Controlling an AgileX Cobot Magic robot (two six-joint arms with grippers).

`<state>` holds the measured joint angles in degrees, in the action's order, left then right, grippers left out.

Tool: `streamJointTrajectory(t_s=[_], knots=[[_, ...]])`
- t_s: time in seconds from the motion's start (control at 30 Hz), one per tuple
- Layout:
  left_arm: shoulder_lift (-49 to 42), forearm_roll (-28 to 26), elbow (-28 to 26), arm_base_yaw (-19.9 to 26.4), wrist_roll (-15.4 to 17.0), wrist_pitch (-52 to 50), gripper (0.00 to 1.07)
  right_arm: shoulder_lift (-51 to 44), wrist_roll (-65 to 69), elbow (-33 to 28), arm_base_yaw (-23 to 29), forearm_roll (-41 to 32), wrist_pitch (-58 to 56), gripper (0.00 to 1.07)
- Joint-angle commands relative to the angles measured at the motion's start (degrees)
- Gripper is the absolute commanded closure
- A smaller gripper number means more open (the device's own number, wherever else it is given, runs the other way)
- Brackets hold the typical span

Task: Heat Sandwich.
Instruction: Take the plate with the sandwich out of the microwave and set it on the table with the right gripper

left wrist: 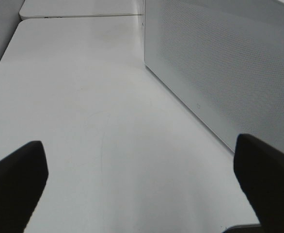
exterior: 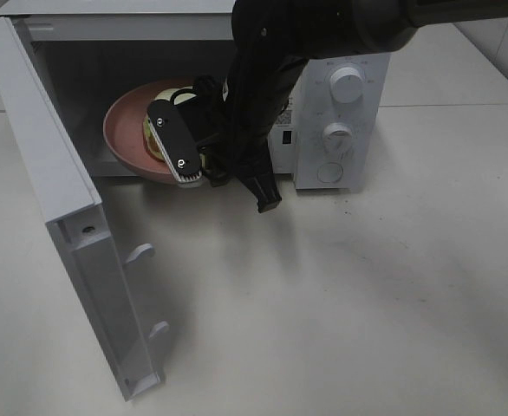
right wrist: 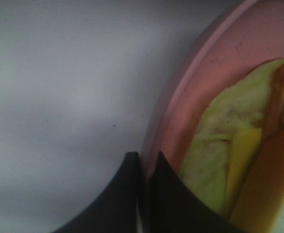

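Fingertips of the right gripper (right wrist: 146, 167) pinch the pink plate (right wrist: 181, 97) rim, it seems; the sandwich (right wrist: 219, 145) lies just past them. The left gripper (left wrist: 142, 179) gapes, far off.

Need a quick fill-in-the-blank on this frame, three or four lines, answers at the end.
1. The microwave door stands ____.
2. The sandwich lies on a round ____ plate.
3. The right end effector is pinched on the plate's ____.
4. The left end effector hangs ____ above the bare table, holding nothing.

Answers: open; pink; rim; open
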<state>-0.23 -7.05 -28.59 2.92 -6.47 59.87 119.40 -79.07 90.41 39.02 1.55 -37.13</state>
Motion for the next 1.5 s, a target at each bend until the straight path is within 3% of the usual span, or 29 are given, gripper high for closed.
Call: streamJointTrajectory(t_s=[0.03,0.6,1.5], knots=[[-1.5,-0.1,0.2,0.1,-0.1,-0.9,0.03,-3.6,-0.8,-2.8,-0.2,0.3,0.9,1.07],[-1.5,-0.1,0.2,0.1,-0.1,-0.9,0.03,-13.8,-3.4,-16.7,3.0,0.7,3.3,1.07],[-1.5,-0.1,0.2,0.1,-0.1,-0.9,0.03,-32.7,-2.8,-38.7,3.2,0.9,6.5,1.07]])
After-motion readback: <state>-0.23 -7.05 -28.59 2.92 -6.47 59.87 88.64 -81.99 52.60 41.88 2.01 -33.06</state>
